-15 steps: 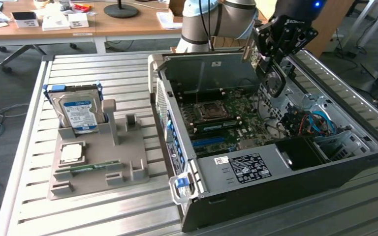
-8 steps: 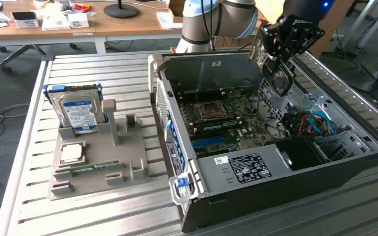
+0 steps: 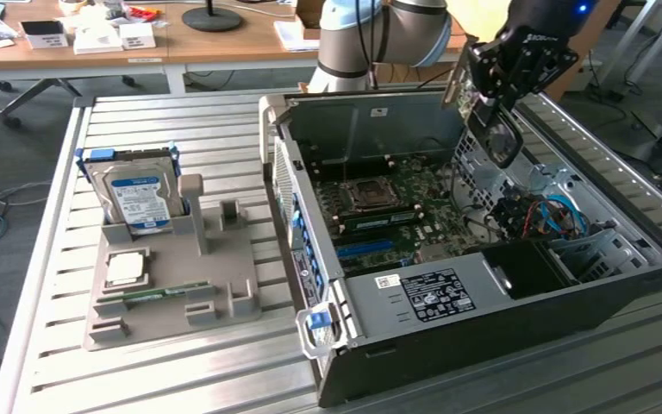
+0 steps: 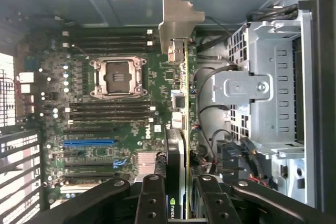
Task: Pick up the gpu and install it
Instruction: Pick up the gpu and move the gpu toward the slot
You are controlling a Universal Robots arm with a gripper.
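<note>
Slatted metal table carries everything. Open PC case lies on its side over the table's half on the exterior view's right, open side up. UR arm comes in from the table's far edge and reaches over the case's far corner, wrist pointing down into it.

Inside the case: motherboard on the floor w/ bare CPU socket and empty memory slots. The PSU is at the near end, and the drive cage w/ blue cables runs along the side on the exterior view's right.

Grey fixture tray sits near the table's edge on the exterior view's left, well apart from the arm. Hard drive stands upright at its far end, w/ CPU chip and memory stick flat nearer the front.

The gpu hangs on edge in the gripper, above the board, not seated. It is between the slots and the drive cage, silver bracket on the end away from the fingers. Gripper is closed part-way, pinching the card from both faces. Cables lie just beside the card on the cage side.
</note>
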